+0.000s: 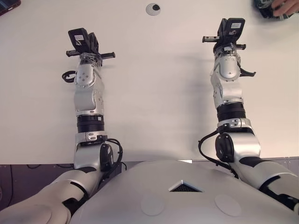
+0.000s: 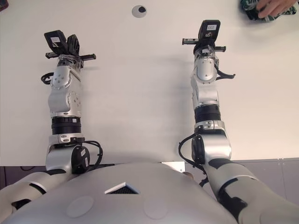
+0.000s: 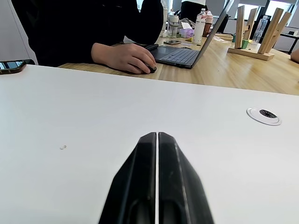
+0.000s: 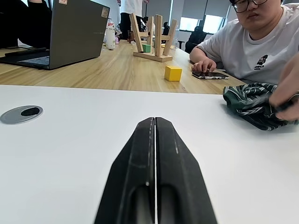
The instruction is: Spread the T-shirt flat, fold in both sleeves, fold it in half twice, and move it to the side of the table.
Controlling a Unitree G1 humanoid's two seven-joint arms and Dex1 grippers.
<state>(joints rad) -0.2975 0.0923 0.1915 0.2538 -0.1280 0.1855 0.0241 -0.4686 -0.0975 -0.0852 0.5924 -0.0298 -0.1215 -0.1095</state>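
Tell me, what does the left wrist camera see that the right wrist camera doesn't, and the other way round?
Left wrist view: a phone at the table's far edge and a laptop user's hand. Right wrist view: the bunched green T-shirt under a person's hand, plus a yellow block. Both: the white table, its round cable port, and a shut pincer up front, the left pincer in one, the right pincer in the other.

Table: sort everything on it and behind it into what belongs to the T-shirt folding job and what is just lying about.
For the job: T-shirt, bunched at the far right corner, a person's hand on it; left gripper and right gripper, jaws shut.

Lying about: cable grommet; phone at the far left edge; laptop and yellow block on the desk behind.
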